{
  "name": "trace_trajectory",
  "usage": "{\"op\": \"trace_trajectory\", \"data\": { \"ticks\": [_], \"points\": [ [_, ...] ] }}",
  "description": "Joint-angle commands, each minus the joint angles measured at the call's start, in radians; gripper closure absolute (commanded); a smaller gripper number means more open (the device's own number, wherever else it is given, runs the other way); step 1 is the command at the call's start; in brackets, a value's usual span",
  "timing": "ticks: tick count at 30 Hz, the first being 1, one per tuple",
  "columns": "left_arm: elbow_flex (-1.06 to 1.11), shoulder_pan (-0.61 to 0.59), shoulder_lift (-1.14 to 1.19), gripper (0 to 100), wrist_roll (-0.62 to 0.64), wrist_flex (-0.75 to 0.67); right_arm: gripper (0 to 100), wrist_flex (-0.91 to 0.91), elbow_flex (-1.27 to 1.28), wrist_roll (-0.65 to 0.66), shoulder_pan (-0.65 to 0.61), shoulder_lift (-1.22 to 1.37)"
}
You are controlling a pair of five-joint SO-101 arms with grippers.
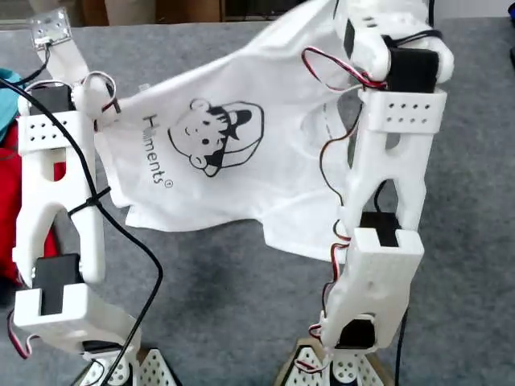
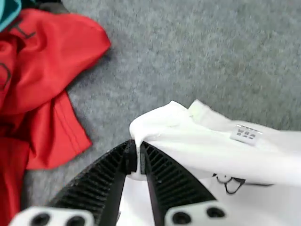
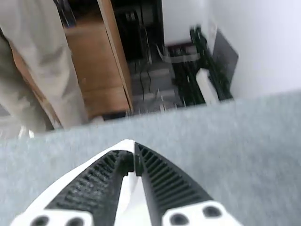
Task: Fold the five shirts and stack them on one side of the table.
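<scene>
White shirt (image 1: pixel 265 185): left claw (image 2: pixel 137 160) clamped on one edge, right claw (image 3: pixel 133 165) clamped on opposite edge; red shirt (image 2: pixel 42 80) lies beside white shirt.

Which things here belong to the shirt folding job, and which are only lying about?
Belongs to the job: white fabric shirt with a cartoon print, held by the left gripper and the right gripper; crumpled red shirt; teal cloth, perhaps another shirt; grey table.
Just lying about: brown wooden cabinet; black cables behind the table.
</scene>
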Motion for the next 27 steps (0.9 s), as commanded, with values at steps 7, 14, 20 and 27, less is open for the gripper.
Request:
{"op": "trace_trajectory", "data": {
  "ticks": [7,14,20,27],
  "points": [
    [-0.101,0.066,-0.002,98,-0.12,0.374,99.2,0.356,-0.104,0.011,0.001,-0.01],
    [-0.075,0.071,-0.001,98,-0.12,0.425,99.2,0.354,0.007,0.04,0.036,-0.076],
    [0.028,0.072,-0.001,98,-0.12,0.427,99.2,0.354,0.354,0.046,0.031,-0.286],
    [0.107,0.074,-0.002,98,-0.12,0.427,99.2,0.35,0.816,0.046,0.038,-0.51]
  ]
}}
